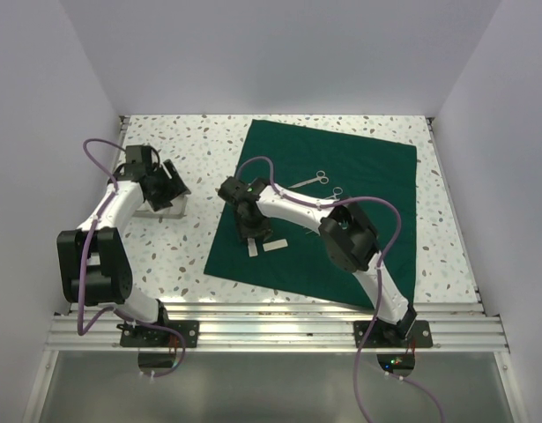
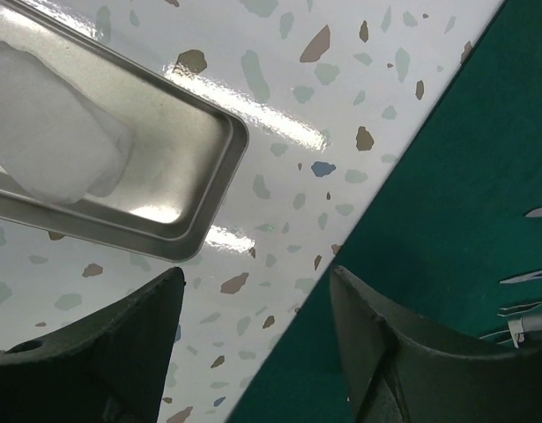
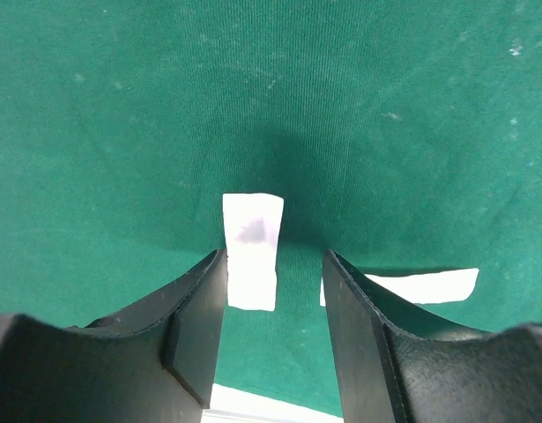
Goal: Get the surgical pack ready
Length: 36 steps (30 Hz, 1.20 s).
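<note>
The dark green drape (image 1: 376,167) lies spread flat on the right half of the tabletop (image 1: 182,256), serving as the field on which the pack gets laid out. Close to its near-left edge lie two white gauze pieces: a short strip (image 3: 251,251) and, just beside it to the right, a second piece (image 3: 412,286). The right end effector (image 3: 272,264) is low over the strip, its fingers parted to either side of it. Green cloth shows between the strip and the right-hand finger, so it is open and grips nothing. It is probably lined up this way to pinch the strip across its narrow width. Farther back on the drape lie two steel instruments (image 1: 316,180) with ring handles, too small to sort scissors from forceps. Well apart, off the cloth to the left, the shiny metal tray (image 2: 219,189) sits on the bare tabletop with a gauze pad (image 2: 50,132) inside. The left end effector (image 2: 255,278) hangs beside the tray, wide open and empty, likely kept clear of the other arm. With the items scattered and the drape unfolded, the pack looks only partly assembled
</note>
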### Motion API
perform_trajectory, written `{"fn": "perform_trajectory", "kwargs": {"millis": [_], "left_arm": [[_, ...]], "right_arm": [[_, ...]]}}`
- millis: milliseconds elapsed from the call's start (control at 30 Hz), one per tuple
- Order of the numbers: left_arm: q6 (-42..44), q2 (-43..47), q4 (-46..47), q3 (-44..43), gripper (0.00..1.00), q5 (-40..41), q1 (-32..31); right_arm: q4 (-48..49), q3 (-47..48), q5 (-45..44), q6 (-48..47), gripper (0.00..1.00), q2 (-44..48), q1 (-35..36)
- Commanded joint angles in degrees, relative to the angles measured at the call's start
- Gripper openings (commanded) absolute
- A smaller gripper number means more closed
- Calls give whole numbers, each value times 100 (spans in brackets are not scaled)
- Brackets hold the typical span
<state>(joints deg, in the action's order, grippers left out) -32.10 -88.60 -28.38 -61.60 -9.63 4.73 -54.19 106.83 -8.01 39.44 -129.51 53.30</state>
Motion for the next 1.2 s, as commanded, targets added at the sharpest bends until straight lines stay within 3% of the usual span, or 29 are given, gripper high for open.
{"fn": "perform_trajectory", "kwargs": {"millis": [0, 600, 1167], "left_arm": [[28, 167, 52, 61, 71, -57, -34], [81, 264, 61, 175, 71, -92, -34], [160, 273, 122, 263, 70, -241, -34]], "right_arm": [[-39, 190, -60, 160, 50, -118, 49], [-293, 646, -201, 160, 42, -478, 260], [-373, 673, -333, 204, 25, -426, 260]]}}
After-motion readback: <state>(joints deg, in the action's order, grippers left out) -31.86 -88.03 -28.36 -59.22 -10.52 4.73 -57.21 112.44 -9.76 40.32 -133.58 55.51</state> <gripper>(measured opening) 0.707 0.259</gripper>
